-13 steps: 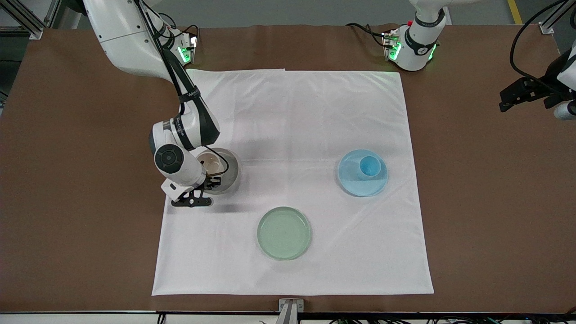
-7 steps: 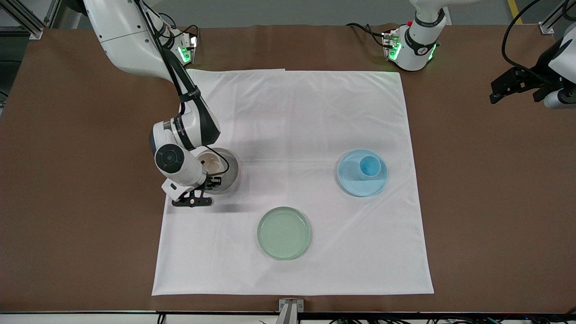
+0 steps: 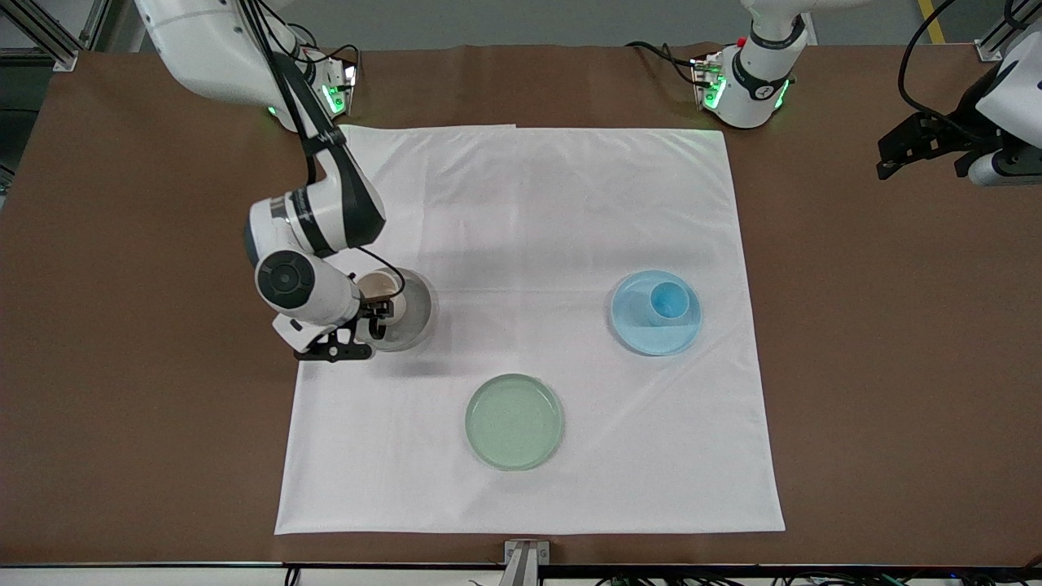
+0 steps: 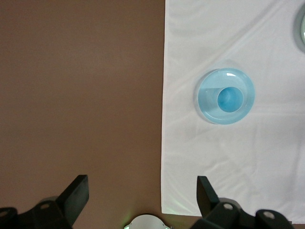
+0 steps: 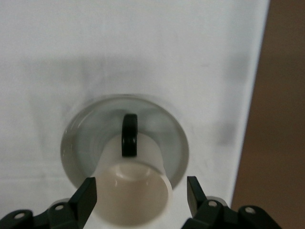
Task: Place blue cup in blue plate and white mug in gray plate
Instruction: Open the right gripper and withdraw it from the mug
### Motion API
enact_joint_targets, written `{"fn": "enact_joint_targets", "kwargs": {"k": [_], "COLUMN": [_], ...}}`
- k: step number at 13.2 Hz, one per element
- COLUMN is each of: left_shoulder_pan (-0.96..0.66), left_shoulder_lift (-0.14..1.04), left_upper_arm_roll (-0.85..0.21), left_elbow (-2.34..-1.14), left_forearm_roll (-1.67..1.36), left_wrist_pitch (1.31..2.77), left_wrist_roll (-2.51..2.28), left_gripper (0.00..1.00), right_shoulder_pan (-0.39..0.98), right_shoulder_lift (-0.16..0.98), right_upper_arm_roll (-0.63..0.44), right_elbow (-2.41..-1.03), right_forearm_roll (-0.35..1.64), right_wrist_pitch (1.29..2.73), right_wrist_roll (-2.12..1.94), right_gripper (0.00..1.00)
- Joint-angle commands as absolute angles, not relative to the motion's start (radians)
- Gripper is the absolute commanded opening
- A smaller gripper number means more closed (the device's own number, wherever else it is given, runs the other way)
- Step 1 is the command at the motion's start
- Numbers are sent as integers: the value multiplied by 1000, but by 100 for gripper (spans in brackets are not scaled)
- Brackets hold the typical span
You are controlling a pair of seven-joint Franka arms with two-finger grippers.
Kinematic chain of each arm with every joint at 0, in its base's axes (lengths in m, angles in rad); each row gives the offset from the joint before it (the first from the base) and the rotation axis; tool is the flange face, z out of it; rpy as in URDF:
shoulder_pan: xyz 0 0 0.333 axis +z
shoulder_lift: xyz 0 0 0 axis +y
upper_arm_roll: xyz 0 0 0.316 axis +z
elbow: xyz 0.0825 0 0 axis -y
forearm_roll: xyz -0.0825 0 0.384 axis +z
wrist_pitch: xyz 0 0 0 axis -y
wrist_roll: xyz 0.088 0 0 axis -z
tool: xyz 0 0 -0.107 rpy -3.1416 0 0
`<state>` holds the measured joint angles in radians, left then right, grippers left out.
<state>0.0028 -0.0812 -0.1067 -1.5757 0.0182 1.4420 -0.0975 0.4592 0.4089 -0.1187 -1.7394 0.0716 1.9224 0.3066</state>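
The white mug [image 3: 378,286] stands upright in the gray plate [image 3: 415,313] near the right arm's end of the cloth. My right gripper [image 3: 374,317] is open just above it. In the right wrist view the mug [image 5: 136,186] sits between the spread fingers [image 5: 88,191] with a gap only on the right side, its dark handle [image 5: 129,133] over the gray plate [image 5: 162,124]. The blue cup [image 3: 669,301] stands in the blue plate [image 3: 643,334]; the left wrist view shows both cup [image 4: 229,99] and plate [image 4: 209,102]. My left gripper [image 3: 891,159] is open and empty over bare table [image 4: 142,185].
A pale green plate [image 3: 514,421] lies empty on the white cloth [image 3: 553,212], nearer the front camera than the other plates. Brown table [image 3: 122,325] surrounds the cloth. The arm bases [image 3: 753,81] stand along the table's edge farthest from the front camera.
My right gripper has drawn a little toward the right arm's end of the table, with the mug left standing in the gray plate. My left gripper has pulled back toward its base.
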Motion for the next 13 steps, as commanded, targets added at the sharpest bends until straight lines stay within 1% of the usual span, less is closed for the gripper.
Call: {"fn": "enact_joint_targets", "kwargs": {"k": [1,3,5,7,9,12,13], "left_shoulder_pan": [14,20,41,46,48,49,51], "left_shoulder_lift": [-107,-106,-107,-109,-109,-109,-107], "left_upper_arm_roll": [-109,-120,-143,-146,-146,-163,-163], "left_elbow": [-1606,-1606,-1606,-1606,-1606,-1606,-1606], "left_forearm_roll": [0,0,0,0,0,3,3], "left_wrist_pitch": [1460,1460,1460,1460,1460,1462,1463], "left_wrist_roll": [-95,-95,-95,-98,-100,-103,-103], "left_gripper": [100,100,100,100,100,100,100], "right_shoulder_pan": [353,255,160,108,60,25,25], "right_shoulder_lift": [168,71,22,-1,-5,-5,1], "right_upper_arm_roll": [-114,-114,-114,-114,-114,-114,-114], "right_elbow": [-1799,-1802,-1810,-1816,-1807,-1799,-1767], "right_forearm_roll": [72,66,23,-23,-29,-29,-31], "right_wrist_pitch": [1701,1588,1562,1572,1597,1663,1670], "right_wrist_roll": [290,206,86,43,-30,-95,-95], "right_gripper": [100,100,100,100,100,100,100]}}
